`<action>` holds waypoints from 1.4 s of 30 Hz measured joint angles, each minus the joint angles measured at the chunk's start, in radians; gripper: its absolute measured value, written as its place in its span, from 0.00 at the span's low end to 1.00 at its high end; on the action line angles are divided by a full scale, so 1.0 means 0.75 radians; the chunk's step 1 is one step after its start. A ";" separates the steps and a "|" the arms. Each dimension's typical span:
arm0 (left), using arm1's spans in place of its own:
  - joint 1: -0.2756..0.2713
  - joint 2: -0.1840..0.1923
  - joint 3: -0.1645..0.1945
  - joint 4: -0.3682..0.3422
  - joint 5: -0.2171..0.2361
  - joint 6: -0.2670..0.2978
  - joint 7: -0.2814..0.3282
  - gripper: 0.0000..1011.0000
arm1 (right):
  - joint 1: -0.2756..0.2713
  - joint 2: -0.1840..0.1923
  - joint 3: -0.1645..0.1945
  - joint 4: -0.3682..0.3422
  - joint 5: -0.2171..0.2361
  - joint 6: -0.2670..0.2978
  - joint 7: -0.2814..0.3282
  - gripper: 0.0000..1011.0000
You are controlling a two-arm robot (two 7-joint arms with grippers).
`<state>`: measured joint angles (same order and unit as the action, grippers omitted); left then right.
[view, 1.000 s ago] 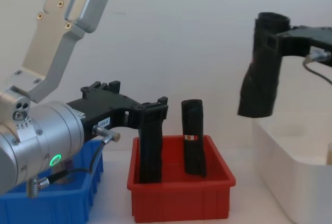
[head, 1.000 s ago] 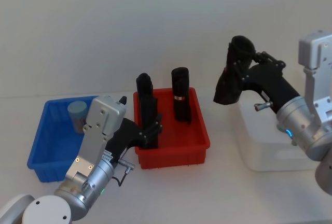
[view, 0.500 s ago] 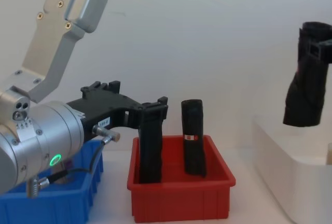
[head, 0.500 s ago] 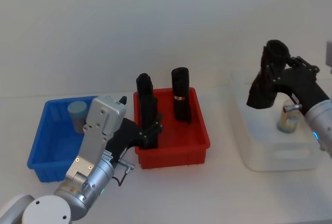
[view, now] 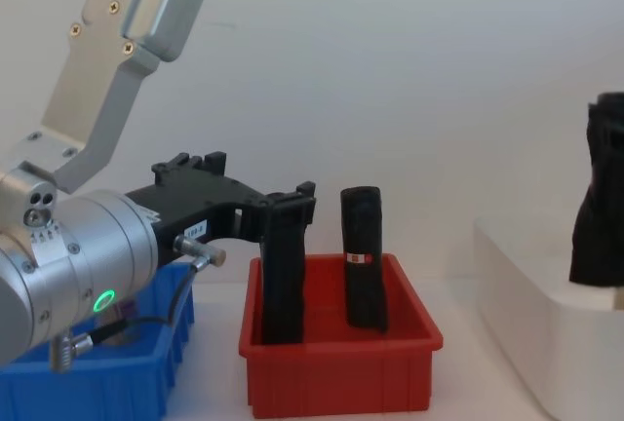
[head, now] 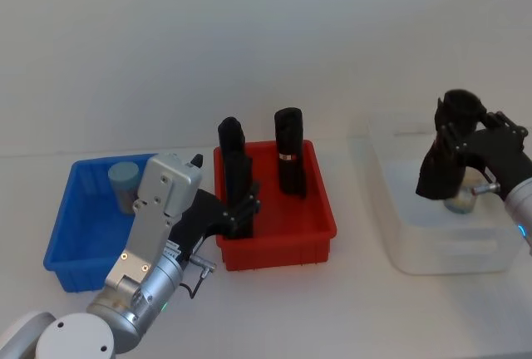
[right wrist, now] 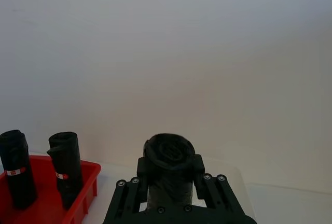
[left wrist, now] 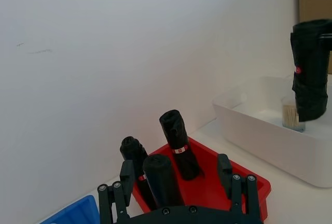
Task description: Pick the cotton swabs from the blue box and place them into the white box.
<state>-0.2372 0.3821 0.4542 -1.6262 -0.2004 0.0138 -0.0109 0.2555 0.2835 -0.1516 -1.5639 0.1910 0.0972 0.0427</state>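
Observation:
One cotton swabs jar (head: 125, 183) with a pale blue lid stands in the far corner of the blue box (head: 66, 243). Another cotton swabs jar (head: 461, 203) stands inside the white box (head: 440, 251) and also appears in the left wrist view (left wrist: 291, 116). My right gripper (head: 435, 186) hangs over the white box just in front of that jar, partly hiding it. Its black fingers are half open, with a black roll between them. My left gripper (head: 241, 224) is parked, open, at the near left corner of the red box, beside the blue box.
A red box (head: 274, 251) stands between the blue and white boxes. In it stand tall black rolls (head: 289, 159) (head: 231, 147), the left one right behind my left gripper. Bare white table lies in front of all three boxes.
My right gripper has moved right and down, from above the white box's left edge to over its inside. The jar in the white box has come into view. The left arm has not moved.

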 joint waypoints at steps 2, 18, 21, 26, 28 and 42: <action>0.000 0.000 0.000 0.000 0.000 0.000 0.000 0.99 | 0.000 0.002 0.003 0.008 0.002 0.001 0.006 0.51; 0.000 0.000 0.000 0.000 0.000 0.000 0.000 0.99 | -0.001 0.010 0.013 0.041 0.008 0.005 0.027 0.98; 0.000 0.000 0.000 0.000 0.000 0.000 0.000 0.99 | -0.001 0.011 0.014 0.043 0.008 0.005 0.029 0.99; 0.000 0.000 0.000 0.000 0.000 0.000 0.000 0.99 | -0.001 0.011 0.015 0.047 0.009 0.006 0.031 0.99; 0.000 0.000 0.000 0.000 0.000 0.000 0.000 0.99 | -0.001 0.011 0.015 0.048 0.010 0.006 0.031 0.99; 0.000 0.000 0.000 0.000 0.000 0.000 0.000 0.99 | -0.001 0.012 0.016 0.051 0.010 0.006 0.034 0.99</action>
<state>-0.2372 0.3821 0.4542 -1.6262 -0.2003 0.0138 -0.0109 0.2550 0.2929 -0.1393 -1.5257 0.1985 0.1017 0.0681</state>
